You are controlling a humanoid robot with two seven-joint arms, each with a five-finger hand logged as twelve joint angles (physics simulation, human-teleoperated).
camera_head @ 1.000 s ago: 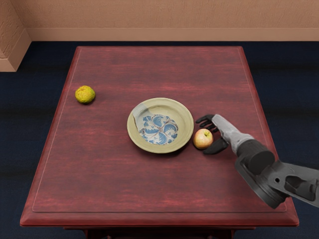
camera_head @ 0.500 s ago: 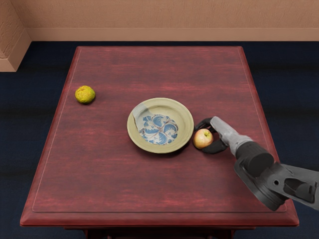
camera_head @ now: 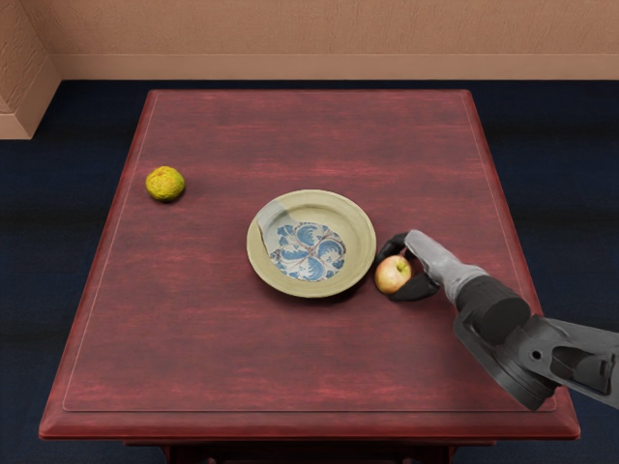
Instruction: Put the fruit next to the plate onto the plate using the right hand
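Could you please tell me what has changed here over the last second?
The right hand slid left toward the apple and closed its fingers around it. The apple remains on the table beside the plate; plate and yellow-green fruit stayed put.

I see a plain, home-like simulated room: a dark red wooden table (camera_head: 193, 319) on deep blue carpet (camera_head: 566, 145), a tan wall (camera_head: 338, 29) behind, and a patterned dinner plate (camera_head: 361, 228) set out.

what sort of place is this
Probably a simulated room in a home: a dark red wooden table with a patterned plate and an apple beside it, dark blue carpet below, a tan wall behind.
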